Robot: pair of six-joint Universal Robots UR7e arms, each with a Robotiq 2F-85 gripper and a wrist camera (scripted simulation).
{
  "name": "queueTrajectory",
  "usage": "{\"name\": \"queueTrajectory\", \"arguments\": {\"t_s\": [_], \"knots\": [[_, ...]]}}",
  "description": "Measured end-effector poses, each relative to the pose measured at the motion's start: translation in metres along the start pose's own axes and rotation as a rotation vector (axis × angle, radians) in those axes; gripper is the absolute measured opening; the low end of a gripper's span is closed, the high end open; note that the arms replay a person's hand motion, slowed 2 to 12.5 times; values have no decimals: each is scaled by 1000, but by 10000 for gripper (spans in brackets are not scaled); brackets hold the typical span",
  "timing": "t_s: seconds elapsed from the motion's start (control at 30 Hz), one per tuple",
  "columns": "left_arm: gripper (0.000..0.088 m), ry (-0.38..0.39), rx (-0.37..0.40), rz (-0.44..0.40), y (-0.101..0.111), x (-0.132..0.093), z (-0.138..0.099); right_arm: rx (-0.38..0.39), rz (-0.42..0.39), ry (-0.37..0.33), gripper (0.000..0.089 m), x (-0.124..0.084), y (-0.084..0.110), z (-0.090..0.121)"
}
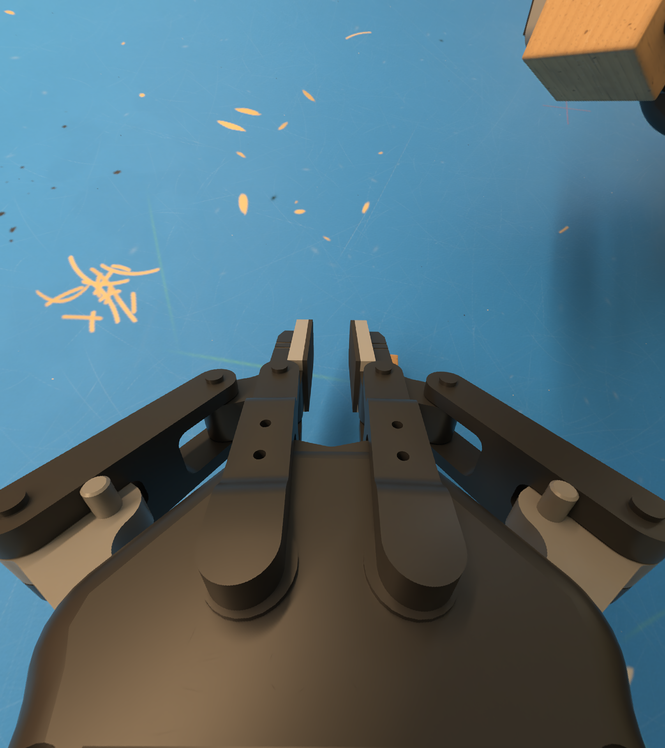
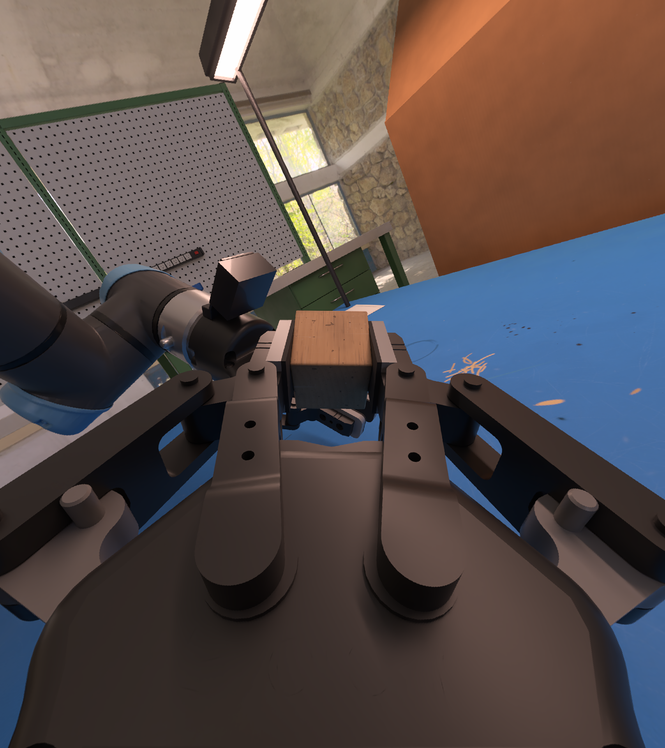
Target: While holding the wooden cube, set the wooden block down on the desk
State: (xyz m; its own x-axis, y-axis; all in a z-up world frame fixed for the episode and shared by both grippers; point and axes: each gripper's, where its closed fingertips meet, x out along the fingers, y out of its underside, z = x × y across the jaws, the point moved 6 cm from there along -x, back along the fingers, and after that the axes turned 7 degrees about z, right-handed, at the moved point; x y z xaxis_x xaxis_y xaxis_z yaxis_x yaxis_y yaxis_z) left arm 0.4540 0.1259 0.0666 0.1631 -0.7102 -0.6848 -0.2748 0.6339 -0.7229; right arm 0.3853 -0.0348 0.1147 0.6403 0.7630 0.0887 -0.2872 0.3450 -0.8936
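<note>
Your right gripper (image 2: 330,352) is pinching the wooden cube (image 2: 330,344) squarely between its pads, clear above the blue worktop (image 1: 444,243), so the holding half of the task looks sound.

Your left gripper (image 1: 331,356) points down at the worktop with its fingers drawn near together. A narrow gap shows between them, and nothing is in it. The wooden block itself is not plainly visible. A small tan sliver (image 1: 394,359) peeks out just beside the gripper's right-hand finger, and you cannot tell whether that is the block or a paint mark.

By my reading the set-down is finished or nearly so. Confirm the block rests flat, then lift the left gripper straight up.

There is open room to its left and far side, where only orange scribbles (image 1: 96,291) mark the surface. On the right, the held cube hangs near, so avoid swinging that way.
</note>
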Motion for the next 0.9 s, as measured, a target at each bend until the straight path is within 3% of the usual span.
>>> {"name": "queueTrajectory", "arguments": {"t_s": [0.53,0.9], "knots": [[160,24,22,40,2,6,-7,-8,9,2,300,1,1,1],[158,35,-6,57,-1,12,-9,-4,7,2,300,1,0,0]]}}
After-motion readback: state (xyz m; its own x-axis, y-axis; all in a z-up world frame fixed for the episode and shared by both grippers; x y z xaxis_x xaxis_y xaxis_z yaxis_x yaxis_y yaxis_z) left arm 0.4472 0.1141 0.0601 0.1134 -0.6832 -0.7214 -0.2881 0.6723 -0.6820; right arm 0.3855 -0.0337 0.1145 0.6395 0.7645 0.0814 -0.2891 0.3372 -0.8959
